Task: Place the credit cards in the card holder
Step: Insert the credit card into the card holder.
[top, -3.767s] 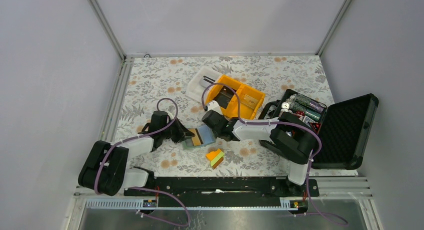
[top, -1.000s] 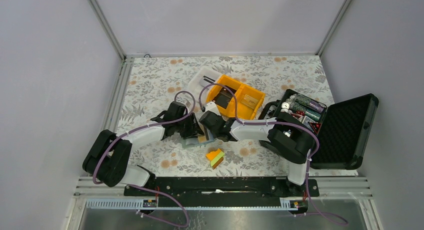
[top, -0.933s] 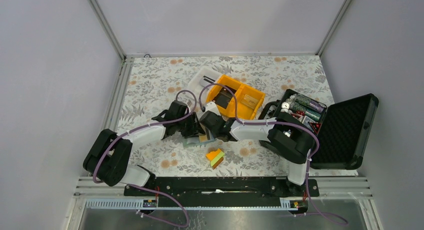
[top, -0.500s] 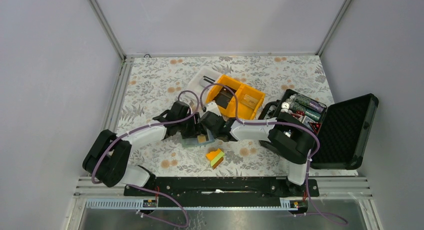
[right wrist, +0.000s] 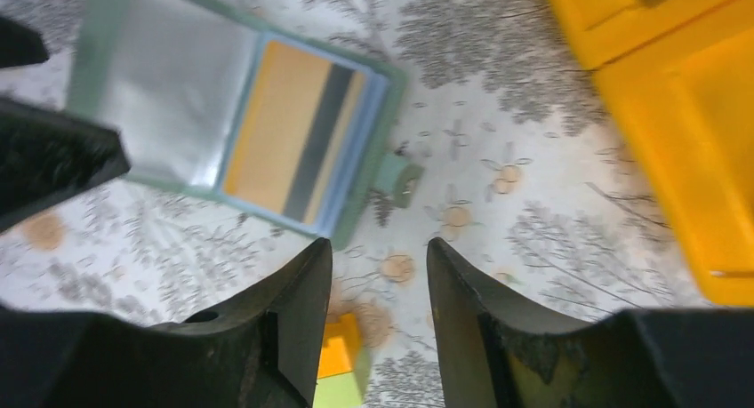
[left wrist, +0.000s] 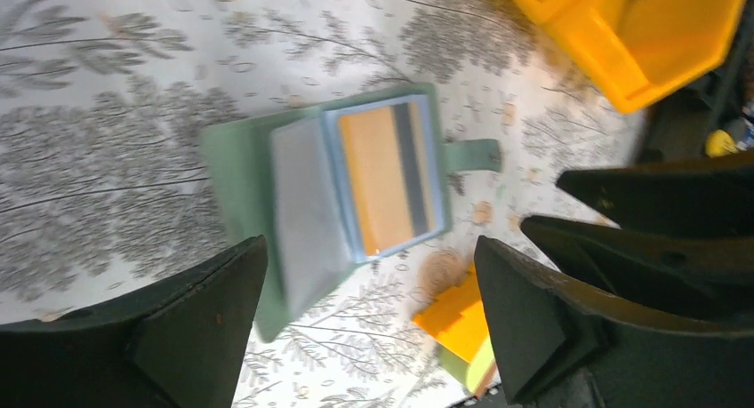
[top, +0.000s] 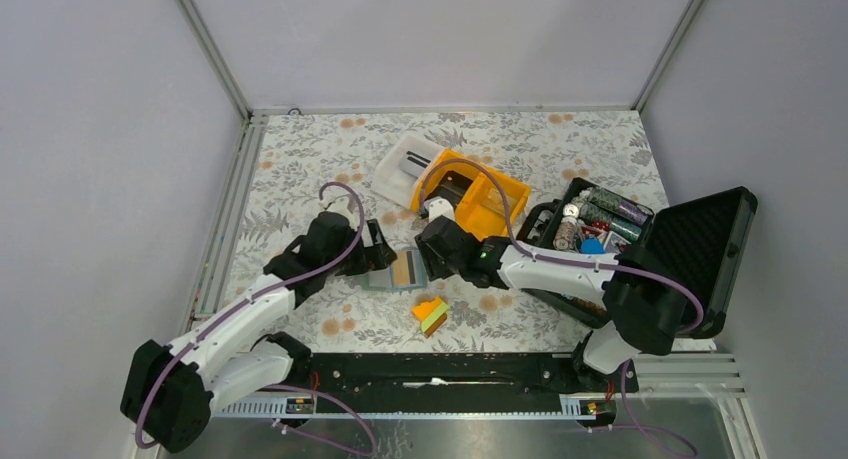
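Observation:
The card holder (top: 383, 276) lies open on the floral table, grey-green with a light-blue panel. A tan credit card with a dark stripe (left wrist: 387, 177) sits inside that panel's pocket (right wrist: 293, 141). My left gripper (top: 378, 251) hovers open just left of the holder, with nothing between its fingers (left wrist: 369, 248). My right gripper (top: 425, 262) stands open just right of it, also empty (right wrist: 380, 245). A white card with a black stripe (top: 408, 162) lies in a clear tray at the back. A dark card (top: 455, 186) rests in the yellow bin.
An orange-yellow-green wedge block (top: 431, 315) lies just in front of the holder. The yellow bin (top: 492, 207) stands behind the right gripper. A big black foam-lined case (top: 690, 259) with poker chips (top: 600, 219) is open at the right.
Both grippers have opened and risen above the card holder. The tan card stays in the pocket and the holder lies open by itself.

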`<state>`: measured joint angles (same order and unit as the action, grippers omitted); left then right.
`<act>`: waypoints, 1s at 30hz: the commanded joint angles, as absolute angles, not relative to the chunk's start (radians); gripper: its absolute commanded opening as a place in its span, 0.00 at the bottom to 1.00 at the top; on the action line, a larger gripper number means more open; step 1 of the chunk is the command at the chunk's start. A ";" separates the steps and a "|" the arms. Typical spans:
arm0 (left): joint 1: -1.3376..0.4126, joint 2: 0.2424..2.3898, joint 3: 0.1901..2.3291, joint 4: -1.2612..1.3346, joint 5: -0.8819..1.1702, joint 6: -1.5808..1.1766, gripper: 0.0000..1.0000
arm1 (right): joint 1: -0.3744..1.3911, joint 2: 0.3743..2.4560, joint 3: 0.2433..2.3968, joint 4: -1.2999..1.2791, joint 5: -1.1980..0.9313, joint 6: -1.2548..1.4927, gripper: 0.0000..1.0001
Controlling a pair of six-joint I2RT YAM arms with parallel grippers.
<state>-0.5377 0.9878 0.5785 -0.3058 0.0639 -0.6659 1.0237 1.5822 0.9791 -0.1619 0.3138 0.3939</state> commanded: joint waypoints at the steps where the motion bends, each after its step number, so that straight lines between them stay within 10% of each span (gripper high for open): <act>1: -0.522 0.930 0.546 -0.386 -0.088 -0.657 0.91 | 1.014 1.570 0.928 -0.015 0.067 0.457 0.49; 10: -0.485 0.912 0.460 -0.344 -0.041 -0.681 0.95 | 1.014 1.663 0.926 0.127 -0.053 0.544 0.46; 19: -0.465 0.887 0.375 -0.229 -0.023 -0.701 0.60 | 1.014 1.704 0.920 0.114 0.056 0.552 0.37; 30: -0.451 0.960 0.376 -0.157 -0.005 -0.698 0.49 | 1.008 1.725 0.939 0.100 0.098 0.557 0.36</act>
